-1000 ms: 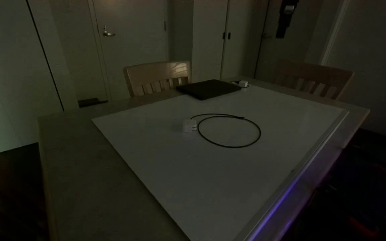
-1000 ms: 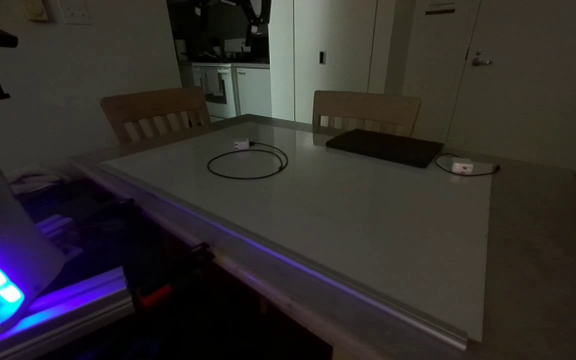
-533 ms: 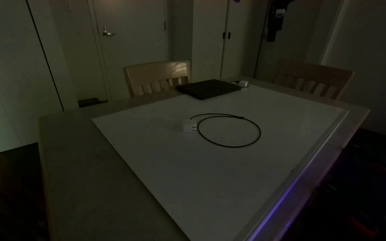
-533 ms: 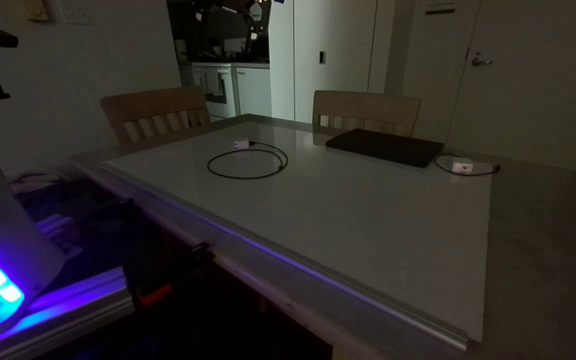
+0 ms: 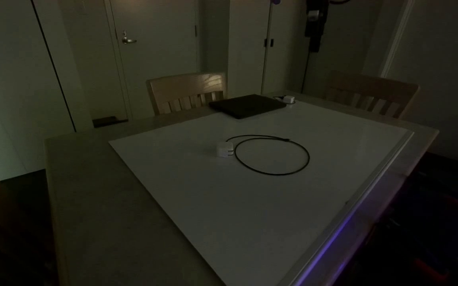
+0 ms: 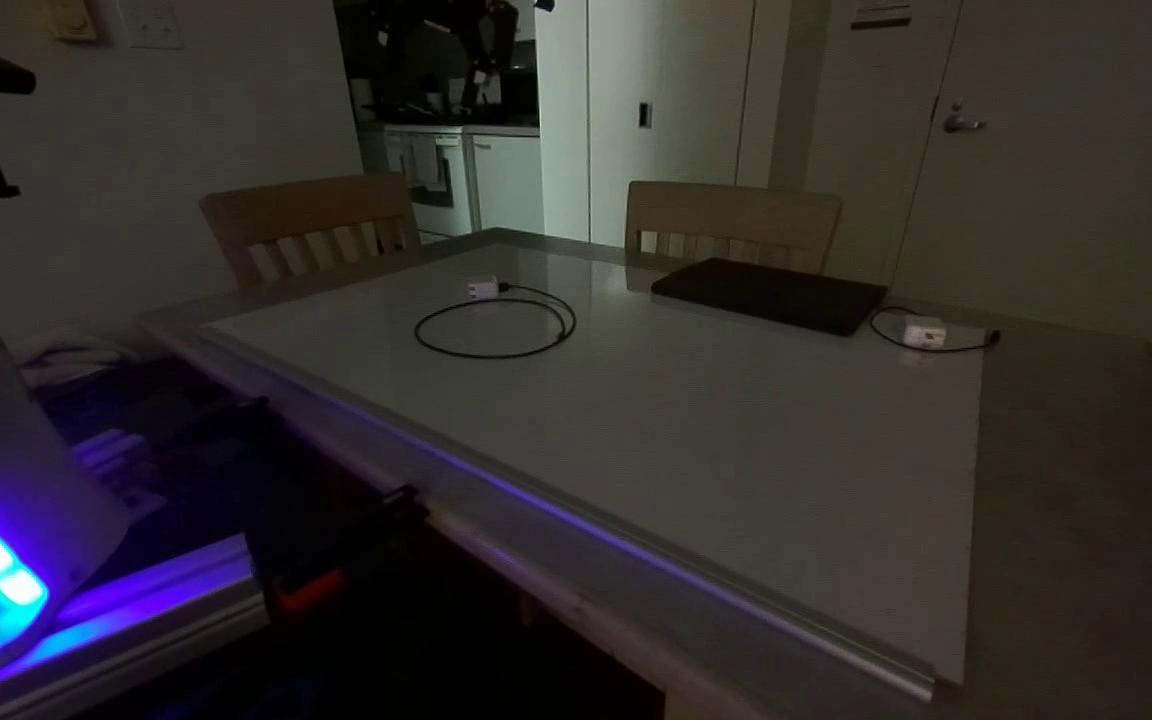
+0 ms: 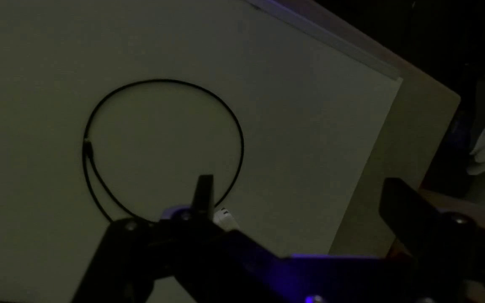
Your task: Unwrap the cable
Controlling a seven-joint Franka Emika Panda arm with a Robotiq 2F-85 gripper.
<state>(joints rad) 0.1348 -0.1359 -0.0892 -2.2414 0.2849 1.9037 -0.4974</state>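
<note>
It's dim in here. The cable (image 7: 242,143) lies in a loose loop on a white board (image 5: 233,206) that covers most of the desk (image 5: 90,190), one end running into a plug (image 5: 225,149) just beside the loop. Near the desk's edge there's a black pad (image 5: 248,106), with a second plug (image 6: 924,332) and its cord (image 6: 958,349) next to it and a chair (image 6: 736,208) behind. The jaws hang high, well apart from the cable, spread wide.

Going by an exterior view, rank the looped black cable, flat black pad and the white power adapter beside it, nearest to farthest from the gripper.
1. Looped black cable: at left; in the wrist view, the gripper partly hides it.
2. Flat black pad: right of the cable.
3. White power adapter: right of the pad.
</note>
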